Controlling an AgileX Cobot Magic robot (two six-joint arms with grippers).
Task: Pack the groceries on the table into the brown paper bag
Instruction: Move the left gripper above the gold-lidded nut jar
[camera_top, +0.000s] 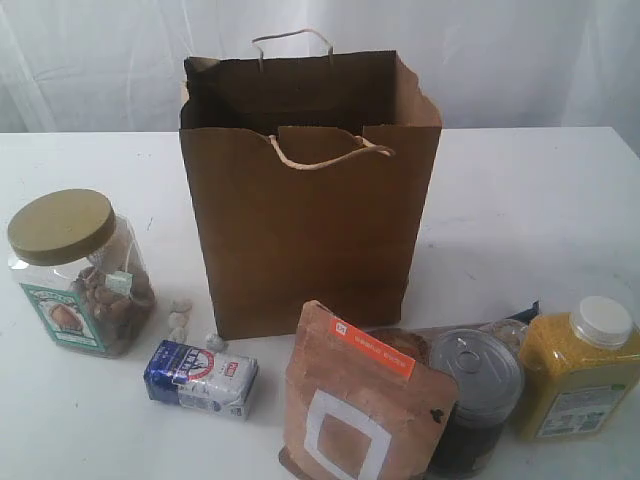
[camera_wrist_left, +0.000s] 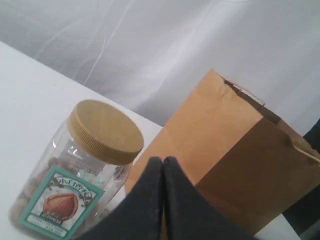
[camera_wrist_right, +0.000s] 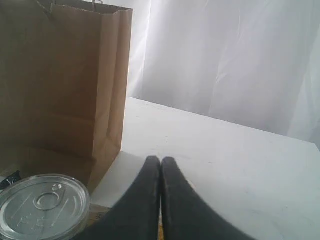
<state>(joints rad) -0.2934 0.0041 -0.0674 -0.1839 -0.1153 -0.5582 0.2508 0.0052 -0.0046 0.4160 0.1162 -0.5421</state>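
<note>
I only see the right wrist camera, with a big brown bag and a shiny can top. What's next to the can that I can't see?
Observer: In the exterior view, a yellow white-capped jar stands just right of the tin can.
Operator: Is the bag open?
Observer: Yes. The brown paper bag stands upright with its mouth open.
Operator: What's the other arm looking at?
Observer: The left wrist view shows the clear nut jar with gold lid right in front of the left fingers, which are closed together.
</note>
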